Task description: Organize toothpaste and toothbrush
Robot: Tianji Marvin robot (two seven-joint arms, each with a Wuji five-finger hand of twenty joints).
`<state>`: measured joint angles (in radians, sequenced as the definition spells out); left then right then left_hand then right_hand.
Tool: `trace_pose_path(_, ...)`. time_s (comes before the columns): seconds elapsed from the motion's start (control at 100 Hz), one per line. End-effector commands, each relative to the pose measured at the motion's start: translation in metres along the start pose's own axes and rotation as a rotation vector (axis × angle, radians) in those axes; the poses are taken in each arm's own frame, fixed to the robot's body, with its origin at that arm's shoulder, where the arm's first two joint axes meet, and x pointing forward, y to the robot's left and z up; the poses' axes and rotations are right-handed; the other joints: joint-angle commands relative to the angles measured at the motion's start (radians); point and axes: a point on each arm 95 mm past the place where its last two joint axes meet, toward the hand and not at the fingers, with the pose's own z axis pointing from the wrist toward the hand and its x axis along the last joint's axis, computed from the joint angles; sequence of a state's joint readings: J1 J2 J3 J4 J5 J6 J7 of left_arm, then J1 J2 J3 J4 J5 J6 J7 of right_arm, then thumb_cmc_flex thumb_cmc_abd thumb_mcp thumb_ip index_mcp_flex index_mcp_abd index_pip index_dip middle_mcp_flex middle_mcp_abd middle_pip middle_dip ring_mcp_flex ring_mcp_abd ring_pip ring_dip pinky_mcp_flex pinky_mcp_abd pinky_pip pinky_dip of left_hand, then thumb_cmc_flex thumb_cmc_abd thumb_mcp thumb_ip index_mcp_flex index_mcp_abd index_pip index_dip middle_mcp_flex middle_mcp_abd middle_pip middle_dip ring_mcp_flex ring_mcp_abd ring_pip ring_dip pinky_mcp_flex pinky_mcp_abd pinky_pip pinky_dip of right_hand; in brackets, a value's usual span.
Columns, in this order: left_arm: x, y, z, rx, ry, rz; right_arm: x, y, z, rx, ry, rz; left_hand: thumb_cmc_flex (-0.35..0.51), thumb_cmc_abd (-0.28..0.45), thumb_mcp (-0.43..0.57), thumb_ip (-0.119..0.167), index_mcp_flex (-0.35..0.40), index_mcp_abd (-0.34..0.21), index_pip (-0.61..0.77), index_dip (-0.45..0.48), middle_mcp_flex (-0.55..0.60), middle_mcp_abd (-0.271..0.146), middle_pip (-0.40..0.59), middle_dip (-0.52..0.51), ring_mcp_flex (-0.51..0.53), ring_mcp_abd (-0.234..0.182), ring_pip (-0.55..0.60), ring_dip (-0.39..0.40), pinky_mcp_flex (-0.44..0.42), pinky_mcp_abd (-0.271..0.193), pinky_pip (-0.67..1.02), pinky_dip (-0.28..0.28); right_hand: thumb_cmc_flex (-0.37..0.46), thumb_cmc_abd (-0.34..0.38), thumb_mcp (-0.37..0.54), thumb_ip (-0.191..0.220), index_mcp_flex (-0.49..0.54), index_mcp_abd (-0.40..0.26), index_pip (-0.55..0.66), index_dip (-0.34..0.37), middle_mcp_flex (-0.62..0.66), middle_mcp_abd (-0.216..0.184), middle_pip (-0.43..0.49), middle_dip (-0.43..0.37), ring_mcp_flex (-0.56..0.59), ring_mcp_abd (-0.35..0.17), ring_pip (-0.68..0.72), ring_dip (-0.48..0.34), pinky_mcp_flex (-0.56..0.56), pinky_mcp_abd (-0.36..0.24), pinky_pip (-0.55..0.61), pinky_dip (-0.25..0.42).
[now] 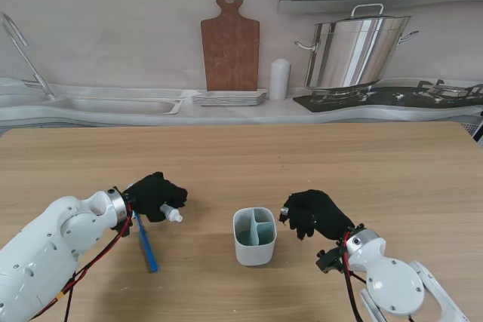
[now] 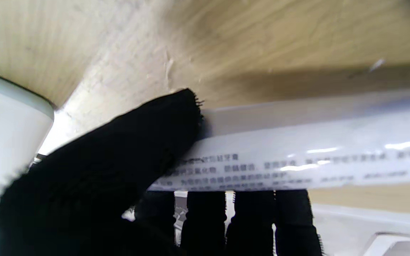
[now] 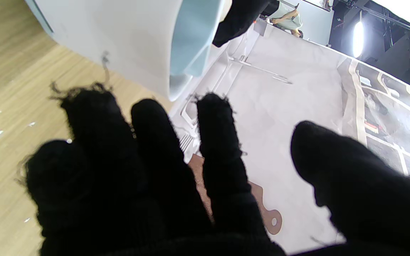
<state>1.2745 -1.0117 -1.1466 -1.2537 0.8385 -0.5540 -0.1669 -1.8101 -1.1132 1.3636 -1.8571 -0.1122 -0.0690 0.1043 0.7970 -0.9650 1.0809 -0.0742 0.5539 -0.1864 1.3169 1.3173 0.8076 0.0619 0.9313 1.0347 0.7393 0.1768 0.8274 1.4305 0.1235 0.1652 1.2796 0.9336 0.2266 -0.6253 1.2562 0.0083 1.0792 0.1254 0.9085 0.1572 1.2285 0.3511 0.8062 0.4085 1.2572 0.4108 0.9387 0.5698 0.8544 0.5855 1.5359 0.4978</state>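
The left hand (image 1: 156,195) has its fingers wrapped around the toothpaste tube (image 2: 297,153), at 9 o'clock from the divided cup (image 1: 254,236). The blue toothbrush (image 1: 146,243) lies on the table beside that wrist. The right hand (image 1: 315,214) is spread, holding nothing, at 3 o'clock. The toothpaste step seems underway; next, it likely needs tipping upright over 1 compartment.

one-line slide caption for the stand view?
Left hand grips the toothpaste tube; blue toothbrush lies on the table; right hand waits open beside the divided cup.

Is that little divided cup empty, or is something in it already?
Empty. The stand view shows all three compartments of the cup bare; the toothpaste is in the left robot hand, the toothbrush on the table.
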Motion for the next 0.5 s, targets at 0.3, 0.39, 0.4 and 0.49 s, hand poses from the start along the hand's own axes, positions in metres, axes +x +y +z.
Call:
trace_pose_path(0.3,0.021,-0.045,-0.009,0.125,-0.012,0.005,0.001,-0.005,0.0,-0.006,0.022,0.008,0.196,0.097,0.245,0.049,0.158,0.014,0.04,-0.005,0.102,0.053,0.2,0.05,0.14,0.053,0.152,0.08,0.08,0.048,0.06,-0.006,0.013,-0.03,0.012,-0.024,-0.02,-0.026,0.017,0.001,0.007,0.04,0.016,0.003,0.015,0.06,0.018,0.008,-0.019,0.103,-0.004,0.015)
trace_pose_path(0.39,0.026,-0.052,-0.013,0.164,-0.027,-0.002,0.001,-0.005,0.0,-0.011,0.031,0.008,0.198,0.092,0.251,0.05,0.161,0.021,0.042,-0.005,0.105,0.06,0.202,0.051,0.154,0.058,0.155,0.085,0.098,0.064,0.063,-0.004,0.011,-0.031,0.013,-0.025,-0.02,-0.026,0.018,0.0,0.007,0.04,0.017,0.004,0.014,0.059,0.019,0.009,-0.018,0.1,-0.003,0.015)
trace_pose_path(0.4,0.027,-0.053,-0.013,0.168,-0.028,-0.003,0.001,-0.005,0.0,-0.012,0.032,0.008,0.199,0.091,0.251,0.051,0.161,0.021,0.042,-0.005,0.105,0.06,0.202,0.052,0.155,0.058,0.156,0.085,0.099,0.065,0.064,-0.004,0.011,-0.031,0.013,-0.025,-0.02,-0.026,0.018,0.0,0.007,0.04,0.017,0.004,0.014,0.059,0.019,0.009,-0.018,0.099,-0.003,0.015)
trace_pose_path(0.49,0.033,-0.062,-0.017,0.213,-0.044,-0.015,0.002,-0.004,0.001,-0.024,0.04,0.009,0.195,0.084,0.26,0.053,0.163,0.024,0.043,-0.007,0.11,0.061,0.203,0.051,0.166,0.059,0.156,0.087,0.113,0.078,0.065,0.0,0.011,-0.035,0.014,-0.026,-0.021,-0.028,0.019,-0.001,0.005,0.04,0.016,0.003,0.014,0.058,0.017,0.008,-0.018,0.099,-0.003,0.015)
